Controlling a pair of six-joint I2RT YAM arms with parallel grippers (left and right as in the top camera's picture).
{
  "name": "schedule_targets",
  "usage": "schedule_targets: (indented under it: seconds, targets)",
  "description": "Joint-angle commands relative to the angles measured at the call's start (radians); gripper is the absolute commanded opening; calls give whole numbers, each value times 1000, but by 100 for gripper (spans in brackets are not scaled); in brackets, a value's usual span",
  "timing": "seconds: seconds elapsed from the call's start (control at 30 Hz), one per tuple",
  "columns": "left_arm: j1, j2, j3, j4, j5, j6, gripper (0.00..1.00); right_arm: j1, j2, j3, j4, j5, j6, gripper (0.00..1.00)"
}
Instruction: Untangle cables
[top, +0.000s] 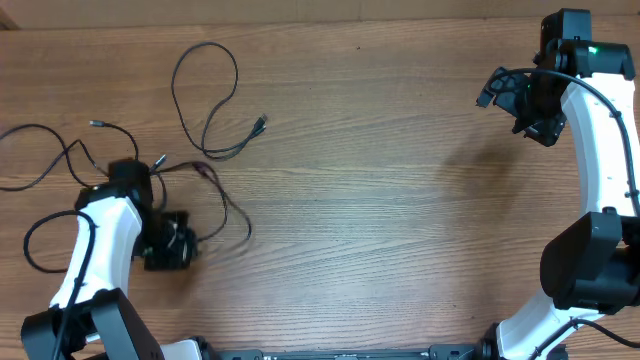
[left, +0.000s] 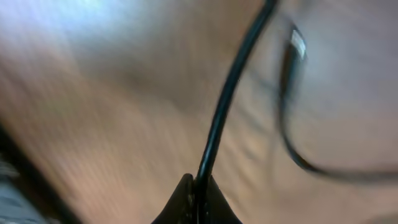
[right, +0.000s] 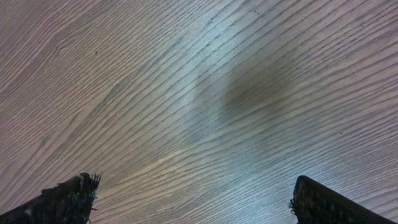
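The cables (top: 205, 152) lie spread over the left part of the table (top: 380, 200). One forms a tall open loop toward the far edge and ends in a plug (top: 260, 123) to its right. Others trail off to the left edge and curl around the left arm. Only the overhead view shows this whole layout.

The left gripper (top: 170, 248) sits low among the near strands. From above it is a dark smear, so which strand it has is hard to say there. The left wrist view settles the grip. The left gripper (left: 196, 202) is pinched fully together on one cable (left: 217, 121), which rises from between the tips toward the top of the frame. To its right a second cable (left: 292, 155) curves over the wood, with a small bright plug end (left: 297, 43) above it. The whole view is blurred, so finer detail is lost.

The right gripper (top: 492, 88) is at the far right, well apart from the cables. From above its opening is not clear. In the right wrist view the right gripper (right: 196, 202) is spread wide, with one fingertip (right: 68, 199) at each lower corner. Only bare table (right: 186, 93) lies between them, and it holds nothing.
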Motion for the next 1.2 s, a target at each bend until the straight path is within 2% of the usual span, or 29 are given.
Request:
schedule_targets:
  seconds: [0.0, 0.07, 0.2, 0.27, 0.3, 0.37, 0.43, 0.5, 0.53, 0.57, 0.6, 0.67, 0.77, 0.83, 0.87, 0.93, 1.03, 1.17]
  targets:
    - [-3, -26, 58, 41, 126, -72, 5, -1, -6, 7, 3, 2, 4, 100]
    - [0, -26, 59, 55, 165, -127, 5, -1, -6, 4, 4, 2, 4, 100]
    - [2, -26, 58, 42, 109, -305, 4, -1, -6, 4, 7, 2, 4, 100]
    - [2, -26, 58, 45, 68, -438, 4, -1, -6, 4, 7, 2, 4, 100]
    - [2, -26, 58, 49, 43, -538, 7, -1, -6, 4, 6, 2, 4, 100]
    - [2, -26, 58, 88, 3, -642, 13, -1, -6, 4, 7, 2, 4, 100]
    - [2, -26, 58, 138, -90, -650, 9, -1, -6, 4, 7, 2, 4, 100]
    - [2, -26, 58, 140, -153, -640, 9, -1, -6, 4, 8, 2, 4, 100]
    - [2, -25, 58, 140, -180, -600, 17, -1, -6, 4, 8, 2, 4, 100]
    - [2, -25, 58, 140, -193, -569, 29, -1, -6, 4, 10, 2, 4, 100]
    - [2, -25, 58, 140, -214, -489, 50, -1, -6, 4, 14, 2, 4, 100]
    - [2, -26, 58, 148, -214, -309, 76, -1, -6, 4, 16, 2, 4, 100]
    - [0, -27, 60, 254, -182, 31, 87, -1, -6, 4, 22, 0, 5, 100]
    - [0, -42, 77, 359, -28, 391, 97, -1, -6, 4, 29, -3, 5, 100]
    - [0, -51, 90, 367, 7, 459, 100, -1, -6, 4, 29, -2, 5, 100]
    - [0, -80, 124, 354, 26, 555, 100, -1, -6, 4, 30, -2, 5, 100]
    - [0, -162, 157, 339, 26, 640, 100, -1, -6, 4, 30, -2, 5, 100]
    - [-17, -364, 166, 339, 32, 748, 100, -1, -6, 4, 30, -2, 5, 100]
